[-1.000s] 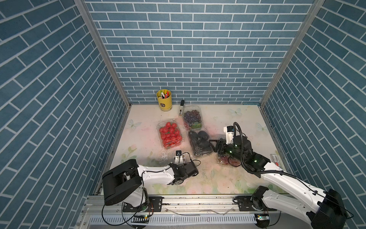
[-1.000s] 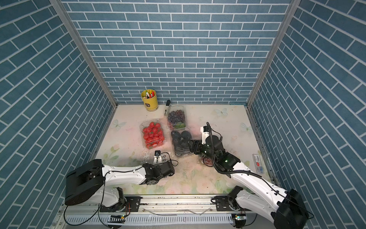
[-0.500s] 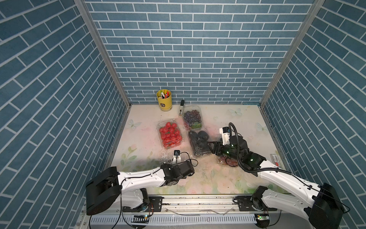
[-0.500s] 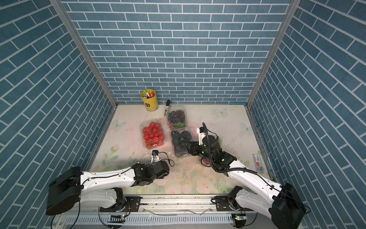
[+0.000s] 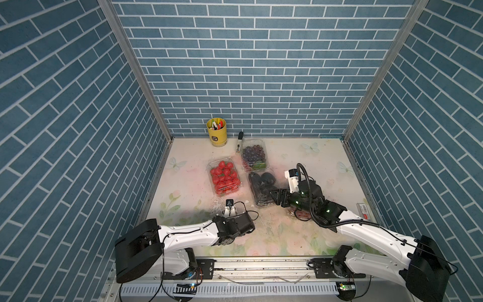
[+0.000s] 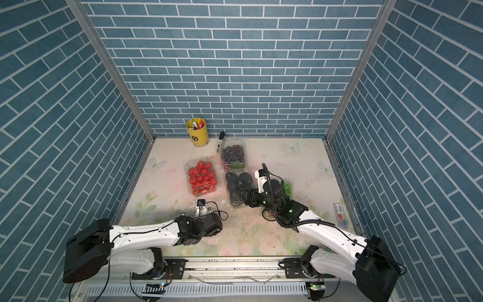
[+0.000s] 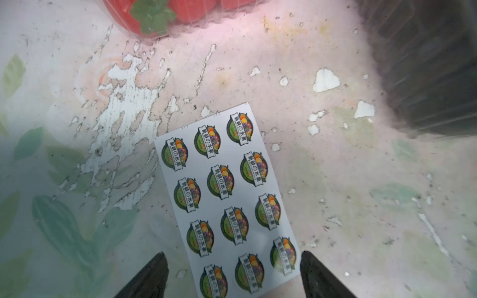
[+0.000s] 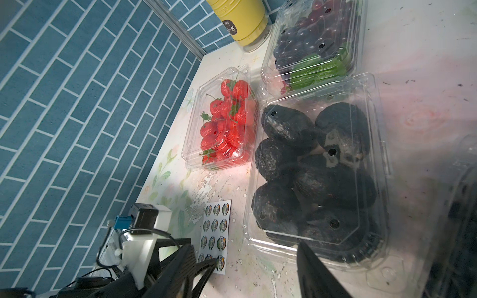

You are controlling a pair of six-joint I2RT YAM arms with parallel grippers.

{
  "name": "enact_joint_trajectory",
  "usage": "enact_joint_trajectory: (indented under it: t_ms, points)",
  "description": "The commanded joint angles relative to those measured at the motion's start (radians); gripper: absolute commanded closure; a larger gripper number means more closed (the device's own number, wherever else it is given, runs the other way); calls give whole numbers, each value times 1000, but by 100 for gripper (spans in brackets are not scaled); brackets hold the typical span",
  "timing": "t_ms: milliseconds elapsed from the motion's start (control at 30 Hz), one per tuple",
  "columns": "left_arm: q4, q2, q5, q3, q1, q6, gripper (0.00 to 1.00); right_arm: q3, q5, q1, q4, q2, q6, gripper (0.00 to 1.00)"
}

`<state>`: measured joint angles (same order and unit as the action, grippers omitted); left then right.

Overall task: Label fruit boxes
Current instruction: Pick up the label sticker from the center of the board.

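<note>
Four clear fruit boxes stand mid-table: strawberries (image 5: pixel 224 177) (image 8: pixel 222 123), dark grapes (image 5: pixel 254 156), black fruit (image 5: pixel 262 187) (image 8: pixel 317 170), and a mixed-grape box (image 6: pixel 287 188) mostly hidden under my right arm. A white sheet of round stickers (image 7: pixel 227 196) (image 8: pixel 215 232) lies flat on the table in front of the strawberries. My left gripper (image 7: pixel 233 273) (image 5: pixel 235 211) is open, a finger on each side of the sheet's near end. My right gripper (image 8: pixel 245 273) (image 5: pixel 277 197) is open at the near end of the black fruit box, with only table between its fingers.
A yellow pen cup (image 5: pixel 217 132) stands at the back wall with a marker (image 5: pixel 239 142) lying beside it. A small printed label strip (image 5: pixel 363 211) lies by the right wall. Blue brick walls close in three sides.
The left gripper has opened wider over the sticker sheet and its arm has shifted. The right gripper has moved left, up to the black fruit box.
</note>
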<state>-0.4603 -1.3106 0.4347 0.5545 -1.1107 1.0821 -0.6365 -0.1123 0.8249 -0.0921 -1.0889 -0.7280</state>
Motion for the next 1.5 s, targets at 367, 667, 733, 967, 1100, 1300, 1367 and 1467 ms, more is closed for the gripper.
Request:
enact_joint_trajectory:
  t_ms: [367,667,733,967,1100,1300,1367,1467]
  points:
    - [80,-157,-48,-38,14,36,54,2,19,10,-17,28,-19,36]
    - [44,-75,-33,0,14,-30,71,0,19,15,-20,11,-20,38]
    - [33,-31,-27,12,13,-55,73,0,16,19,-28,5,-22,39]
    - [45,99,-20,45,14,-130,75,0,-28,33,-68,-13,-36,41]
    - [85,155,-34,47,14,-172,77,10,-81,44,-134,-40,-70,43]
    - [148,242,-59,47,13,-221,76,16,-167,65,-259,-104,-153,52]
    - [153,269,-65,50,14,-223,76,18,-183,72,-311,-132,-186,53]
    - [176,304,-76,40,14,-234,76,17,-202,84,-375,-179,-218,53]
